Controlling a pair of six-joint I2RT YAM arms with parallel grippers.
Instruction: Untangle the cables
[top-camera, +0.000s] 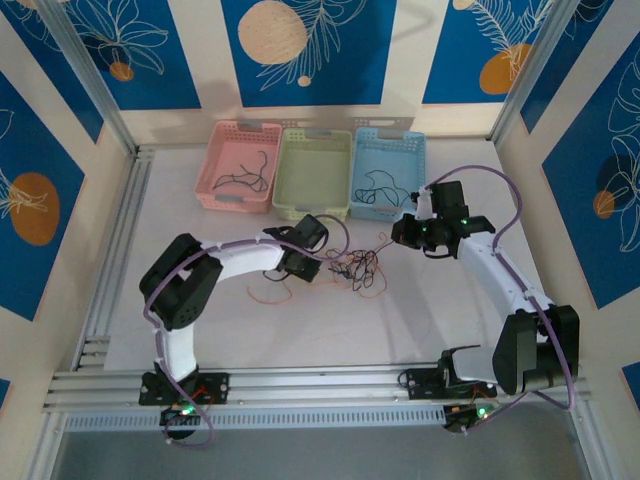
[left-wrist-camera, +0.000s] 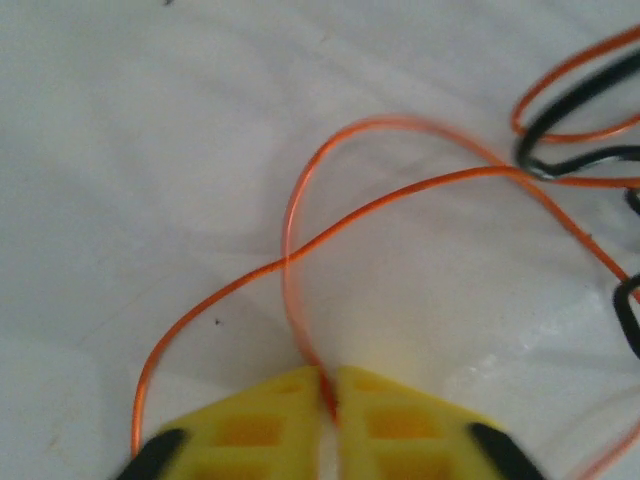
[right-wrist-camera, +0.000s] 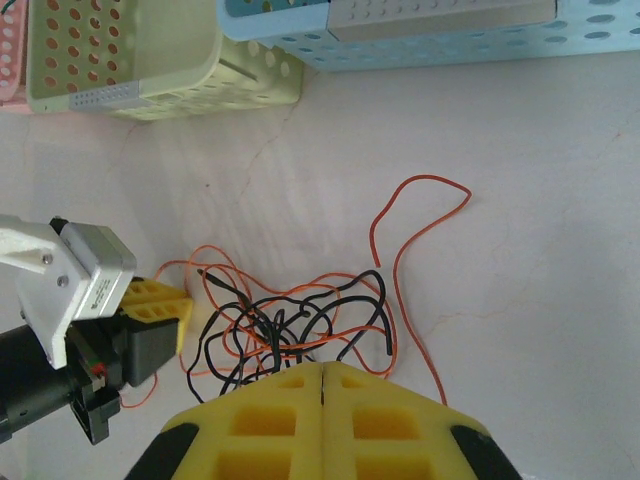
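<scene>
White tabletop (top-camera: 300, 330), cables (top-camera: 355, 268) mid, 3 baskets (top-camera: 318, 133) back, blue leaf-print walls (top-camera: 160, 50).

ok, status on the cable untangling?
Left gripper shut on an orange cable. Right gripper shut at the edge of the tangle, hold unclear. Nothing blocking.

Cream walls carry blue panels (top-camera: 130, 50) printed with white leaves and orange discs. Aluminium posts (top-camera: 85, 70) frame the corners; slotted rails (top-camera: 320, 385) edge the white bench (top-camera: 400, 320).
</scene>
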